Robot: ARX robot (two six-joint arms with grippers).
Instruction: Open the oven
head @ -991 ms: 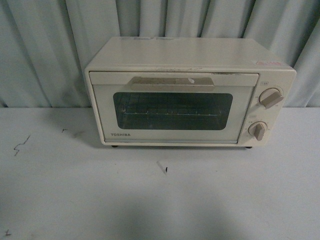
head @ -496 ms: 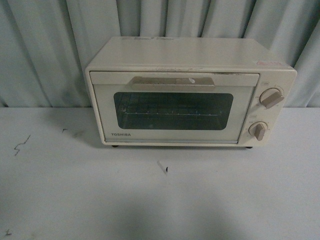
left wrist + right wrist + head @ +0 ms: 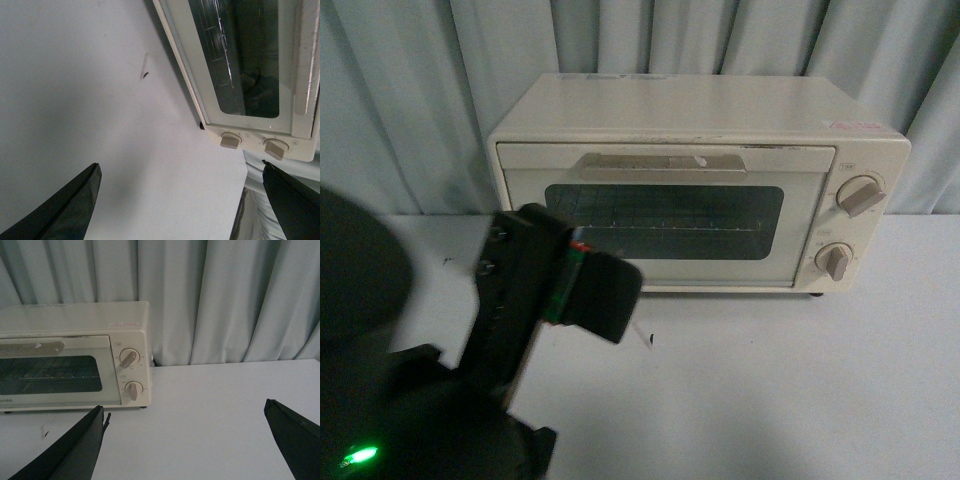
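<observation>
The cream-white oven (image 3: 700,110) stands at the back of the table against the curtain, its glass door (image 3: 665,222) closed. Its flat beige handle (image 3: 660,163) runs along the top of the door, and two knobs (image 3: 861,195) sit on the right. My left arm (image 3: 520,300) rises in front of the oven's lower left corner and hides it. The left gripper (image 3: 180,164) is open over bare table, short of the door (image 3: 235,55), with nothing between its fingers. Off to the oven's right, the right gripper (image 3: 184,404) is open above the table, well away from the oven (image 3: 75,320).
A pale pleated curtain (image 3: 400,90) hangs close behind the oven. The white table (image 3: 770,380) stretches in front of it and to its right. A small dark mark (image 3: 651,339) lies on the table just before the door.
My left arm has come into the front view from the lower left and now covers the oven's lower left corner. The oven has not moved and its door is still closed.
</observation>
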